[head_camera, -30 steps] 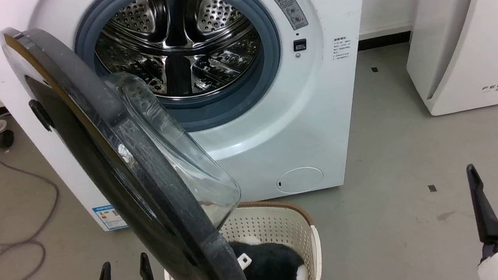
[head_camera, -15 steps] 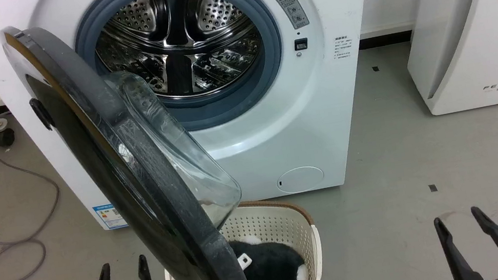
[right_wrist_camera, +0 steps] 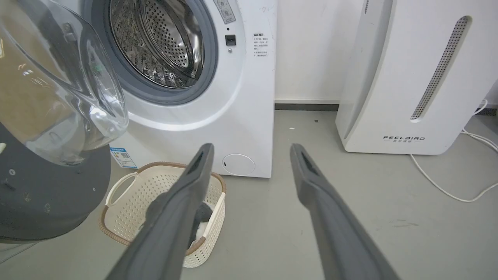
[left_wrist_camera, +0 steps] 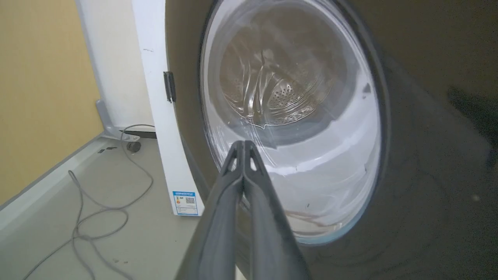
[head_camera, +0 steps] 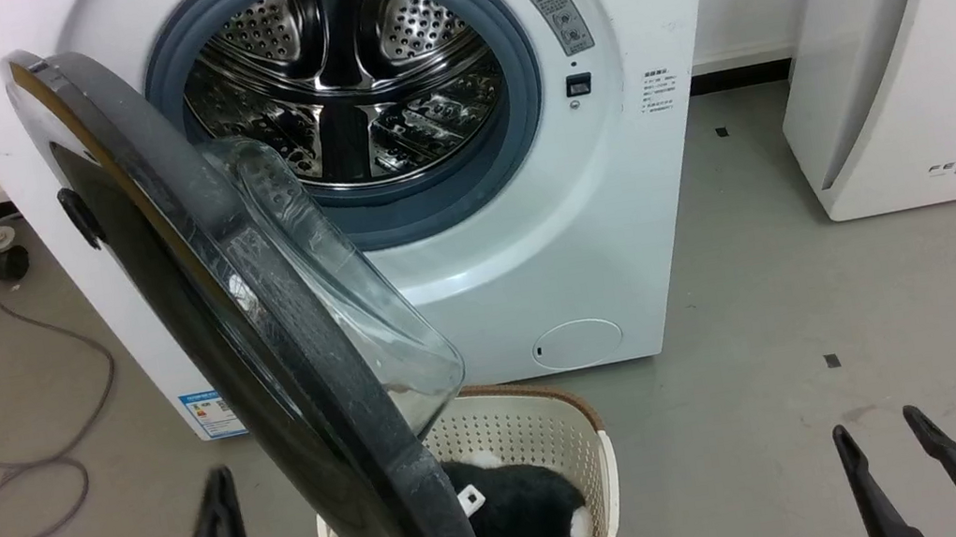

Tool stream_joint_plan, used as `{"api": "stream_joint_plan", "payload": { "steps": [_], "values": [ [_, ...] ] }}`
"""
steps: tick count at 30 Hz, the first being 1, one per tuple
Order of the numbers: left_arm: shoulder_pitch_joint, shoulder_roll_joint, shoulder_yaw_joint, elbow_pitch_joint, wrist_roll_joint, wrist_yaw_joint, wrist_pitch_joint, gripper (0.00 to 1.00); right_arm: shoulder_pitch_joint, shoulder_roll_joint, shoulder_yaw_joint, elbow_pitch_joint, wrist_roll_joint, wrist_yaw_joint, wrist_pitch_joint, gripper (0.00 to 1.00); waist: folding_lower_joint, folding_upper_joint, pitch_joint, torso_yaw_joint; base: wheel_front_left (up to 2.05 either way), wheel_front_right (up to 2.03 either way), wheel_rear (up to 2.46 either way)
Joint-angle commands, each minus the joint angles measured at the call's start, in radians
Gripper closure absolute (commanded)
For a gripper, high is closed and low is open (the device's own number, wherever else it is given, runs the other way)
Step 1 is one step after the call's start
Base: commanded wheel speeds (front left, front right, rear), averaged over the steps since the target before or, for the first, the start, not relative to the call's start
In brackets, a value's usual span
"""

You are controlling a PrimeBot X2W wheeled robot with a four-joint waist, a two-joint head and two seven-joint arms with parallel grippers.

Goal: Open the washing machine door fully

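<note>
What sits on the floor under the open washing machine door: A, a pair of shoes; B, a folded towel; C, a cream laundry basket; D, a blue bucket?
C: the cream perforated laundry basket stands below the washing machine door, holding a black fluffy item.

head view: from up high, tilted forward and down, washing machine door (head_camera: 400,507) seen edge-on
left wrist view: super close, facing the door's glossy front
right wrist view: low, further back, facing drum opening (right_wrist_camera: 163,42)
shared: door in all three, basket (head_camera: 521,428) in head and right wrist
</note>
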Motion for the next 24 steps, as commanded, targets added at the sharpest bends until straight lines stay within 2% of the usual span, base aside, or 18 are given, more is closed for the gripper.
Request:
{"api": "stream_joint_plan", "payload": {
  "steps": [1, 6, 7, 13, 18, 24],
  "values": [
    [-0.019, 0.006, 0.006, -0.017, 0.003, 0.005, -0.005, 1.00, 0.000, 0.004, -0.001, 0.002, 0.005, 0.001, -0.005, 0.00, 0.0000, -0.0001, 0.001, 0.001, 0.00, 0.00, 0.00],
    [-0.039, 0.009, 0.019, -0.156, 0.016, 0.016, -0.005, 1.00, 0.000, 0.004, -0.004, 0.008, 0.007, 0.001, -0.007, 0.00, 0.0000, -0.0001, 0.002, 0.008, 0.00, 0.00, 0.00],
    [-0.065, 0.009, 0.013, -0.339, 0.034, 0.017, -0.005, 1.00, 0.000, 0.004, -0.005, 0.016, 0.008, 0.001, -0.003, 0.00, 0.0000, -0.0001, 0.001, 0.013, 0.00, 0.00, 0.00],
    [-0.102, 0.005, -0.009, -0.553, 0.038, 0.016, -0.005, 1.00, -0.001, 0.004, -0.003, 0.018, 0.005, 0.001, -0.003, 0.00, 0.0000, -0.0001, -0.001, 0.011, 0.00, 0.00, 0.00],
    [-0.137, 0.004, -0.057, -0.683, 0.038, -0.007, -0.005, 1.00, -0.001, 0.004, -0.004, 0.022, 0.005, 0.001, 0.000, 0.00, 0.0000, -0.0001, -0.001, 0.011, 0.00, 0.00, 0.00],
    [-0.138, 0.002, -0.181, -0.754, 0.041, -0.044, 0.014, 1.00, -0.002, 0.004, -0.002, 0.028, 0.008, 0.001, 0.003, 0.00, 0.0000, -0.0001, -0.003, 0.006, 0.00, 0.00, 0.00]
  ]
}}
